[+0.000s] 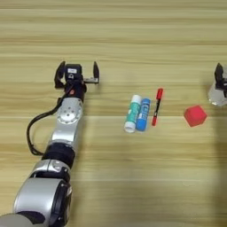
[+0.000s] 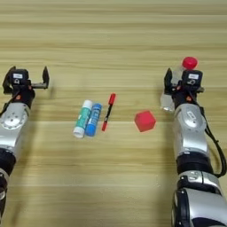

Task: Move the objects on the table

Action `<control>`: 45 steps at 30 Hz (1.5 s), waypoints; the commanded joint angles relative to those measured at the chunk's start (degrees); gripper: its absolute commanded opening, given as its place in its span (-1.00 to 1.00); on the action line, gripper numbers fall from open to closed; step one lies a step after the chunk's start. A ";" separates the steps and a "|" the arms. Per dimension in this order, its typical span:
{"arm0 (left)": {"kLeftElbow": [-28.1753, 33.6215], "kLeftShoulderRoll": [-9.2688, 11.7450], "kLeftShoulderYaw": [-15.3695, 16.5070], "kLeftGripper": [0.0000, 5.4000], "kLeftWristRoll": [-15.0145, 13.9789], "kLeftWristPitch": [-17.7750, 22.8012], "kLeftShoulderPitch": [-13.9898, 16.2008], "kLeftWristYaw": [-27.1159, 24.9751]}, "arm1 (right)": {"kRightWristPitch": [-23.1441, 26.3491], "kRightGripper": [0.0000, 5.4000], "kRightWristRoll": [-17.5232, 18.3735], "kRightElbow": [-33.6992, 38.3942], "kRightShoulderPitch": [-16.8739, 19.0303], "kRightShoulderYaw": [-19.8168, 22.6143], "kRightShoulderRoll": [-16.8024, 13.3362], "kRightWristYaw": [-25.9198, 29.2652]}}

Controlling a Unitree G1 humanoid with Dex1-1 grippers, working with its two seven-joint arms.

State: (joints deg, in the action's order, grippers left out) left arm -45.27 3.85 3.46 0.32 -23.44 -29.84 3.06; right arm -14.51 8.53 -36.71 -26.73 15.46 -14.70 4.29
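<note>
With my right gripper (image 2: 179,84) closed around the clear bottle (image 2: 178,84) at the worktop's (image 2: 113,40) right side, I judge it light, slippery and crushable, best held mid-body, while my left gripper (image 1: 76,73) hangs open.

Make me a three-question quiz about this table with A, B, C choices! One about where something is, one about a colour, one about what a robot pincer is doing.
1. What lies right beside the green-and-white tube?
A. the blue tube
B. the red cube
C. the bottle

2. What colour is the bottle's cap?
A. blue
B. red
C. green

3. What is the left pincer doing?
A. squeezing the marker
B. holding the cube
C. open, holding nothing

Answers:
1. A, the blue tube lies alongside it, with the marker further right.
2. B, the clear bottle at the right pincer has a red cap.
3. C, its fingers stand spread apart over bare table, far from the red cube.
</note>
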 commanded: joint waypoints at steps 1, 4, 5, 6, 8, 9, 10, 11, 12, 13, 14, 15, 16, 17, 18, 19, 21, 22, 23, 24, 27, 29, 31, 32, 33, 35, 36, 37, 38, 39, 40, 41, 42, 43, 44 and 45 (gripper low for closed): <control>0.40 -0.21 -1.70 1.00 1.87 -1.37 -0.21 -0.95 | -0.91 0.20 0.57 2.51 -0.52 -0.50 0.52 1.06; 1.25 -0.75 -2.33 1.00 1.19 -1.23 -0.03 -3.39 | -0.40 0.20 0.86 4.78 -0.12 -1.02 1.00 2.00; 1.37 -0.98 -2.68 1.00 1.04 -1.00 0.03 -4.43 | 0.09 0.20 1.11 5.86 0.11 -1.15 1.26 2.37; 1.93 -1.28 -3.35 1.00 0.94 -0.70 0.32 -5.95 | 0.83 0.20 1.53 8.17 0.69 -1.37 1.58 2.82; 3.26 -1.65 -4.36 1.00 1.17 -0.66 0.94 -7.87 | 2.07 0.20 2.11 12.56 1.89 -1.84 2.00 3.47; 4.00 -1.71 -4.93 1.00 1.44 -0.88 1.25 -8.72 | 2.59 0.20 2.30 14.97 2.54 -2.18 2.17 3.80; 4.60 -1.62 -5.67 1.00 2.14 -1.60 1.50 -9.23 | 3.18 0.20 2.48 17.23 3.09 -2.54 2.32 4.08; 5.08 -1.57 -6.27 1.00 2.69 -2.11 1.72 -9.58 | 3.73 0.20 2.64 19.27 3.56 -2.86 2.47 4.37; 5.45 -1.64 -6.64 1.00 2.73 -2.28 1.90 -10.22 | 4.31 0.20 2.74 21.05 3.95 -3.18 2.57 4.56; 5.94 -1.80 -6.92 1.00 2.52 -2.38 2.14 -10.88 | 4.85 0.20 2.82 22.82 4.29 -3.52 2.67 4.69; 6.43 -1.87 -7.31 1.00 2.39 -2.46 2.35 -11.53 | 5.52 0.20 2.88 24.41 4.56 -3.76 2.77 4.69; 6.89 -1.97 -7.65 1.00 2.22 -2.56 2.57 -12.24 | 6.18 0.20 2.99 25.88 4.78 -4.00 2.87 4.72; 7.53 -1.99 -8.16 1.00 2.21 -2.60 2.89 -13.11 | 7.03 0.20 3.19 27.65 5.09 -4.36 3.02 4.80; 8.14 -2.01 -8.66 1.00 2.31 -2.66 3.20 -13.86 | 7.88 0.20 3.44 29.26 5.39 -4.74 3.16 4.97; 8.80 -2.02 -9.19 1.00 2.50 -2.92 3.51 -14.53 | 8.60 0.20 3.59 30.94 5.73 -5.16 3.38 5.07; 9.42 -1.99 -9.77 1.00 2.74 -3.19 3.81 -15.19 | 9.33 0.20 3.66 32.50 6.07 -5.56 3.61 5.18; 10.75 -2.10 -10.98 1.00 2.59 -3.75 4.52 -17.07 | 11.01 0.20 4.30 35.41 6.83 -6.56 4.27 5.88; 11.41 -2.13 -11.58 1.00 2.53 -3.98 4.88 -17.96 | 12.00 0.20 4.72 36.58 7.23 -7.14 4.59 6.32; 12.11 -2.19 -12.33 1.00 2.46 -4.24 5.30 -19.05 | 13.05 0.20 5.14 37.72 7.73 -7.97 4.87 6.97; 12.86 -2.27 -13.27 1.00 2.33 -4.63 5.87 -20.39 | 13.89 0.20 5.32 38.78 8.27 -9.02 5.16 7.65; 14.60 -2.30 -15.55 1.00 2.04 -5.16 7.27 -23.83 | 16.26 0.20 5.82 41.29 9.43 -11.22 5.79 9.28; 16.07 -2.54 -16.61 1.00 0.95 -4.96 8.25 -26.24 | 18.10 0.20 6.32 43.04 10.19 -12.54 6.19 10.30; 17.88 -2.77 -17.59 1.00 -0.60 -4.62 9.29 -29.07 | 19.36 0.20 6.54 44.46 10.87 -13.65 6.46 11.20; 18.85 -2.86 -18.11 1.00 -1.18 -4.51 9.88 -30.42 | 19.81 0.20 6.45 45.05 11.15 -14.20 6.48 11.59; 19.71 -2.90 -18.64 1.00 -1.49 -4.38 10.42 -31.44 | 20.32 0.20 6.36 45.55 11.42 -14.79 6.49 12.04; 21.25 -2.91 -19.90 1.00 -2.01 -4.32 11.49 -33.36 | 20.90 0.20 5.97 46.23 12.07 -16.07 6.75 12.78; 21.93 -3.02 -20.34 1.00 -2.38 -4.09 11.95 -34.25 | 20.98 0.20 5.71 46.25 12.27 -16.64 6.83 13.11; 22.64 -3.05 -20.82 1.00 -2.58 -3.89 12.39 -35.05 | 20.91 0.20 5.51 46.20 12.44 -17.13 6.95 13.41; 23.43 -3.00 -21.50 1.00 -2.70 -3.89 12.90 -35.89 | 20.79 0.20 5.32 46.07 12.60 -17.61 7.06 13.65; 24.15 -2.97 -22.05 1.00 -2.86 -3.74 13.39 -36.56 | 20.70 0.20 5.23 45.94 12.75 -18.02 7.18 13.88; 24.71 -2.94 -22.56 1.00 -2.82 -3.65 13.80 -36.99 | 20.59 0.20 5.11 45.88 12.95 -18.42 7.30 14.08; 25.06 -2.92 -22.91 1.00 -2.77 -3.54 14.08 -37.23 | 20.50 0.20 5.03 45.93 13.13 -18.72 7.40 14.24; 25.10 -2.94 -23.18 1.00 -2.67 -3.41 14.26 -37.39 | 20.44 0.20 5.02 46.21 13.37 -19.06 7.50 14.46; 25.03 -2.94 -23.34 1.00 -2.59 -3.34 14.35 -37.46 | 20.37 0.20 5.00 46.53 13.59 -19.41 7.58 14.71; 24.96 -2.95 -23.41 1.00 -2.57 -3.24 14.38 -37.51 | 20.38 0.20 4.97 46.84 13.85 -19.82 7.67 14.92; 24.90 -2.94 -23.42 1.00 -2.58 -3.16 14.37 -37.53 | 20.41 0.20 4.91 47.14 14.16 -20.39 7.76 15.21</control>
State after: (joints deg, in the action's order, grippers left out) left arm -20.84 0.88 -19.43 -2.59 -27.58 -15.81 -33.99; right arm 6.22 13.46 7.92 -12.61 -3.62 -7.28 18.31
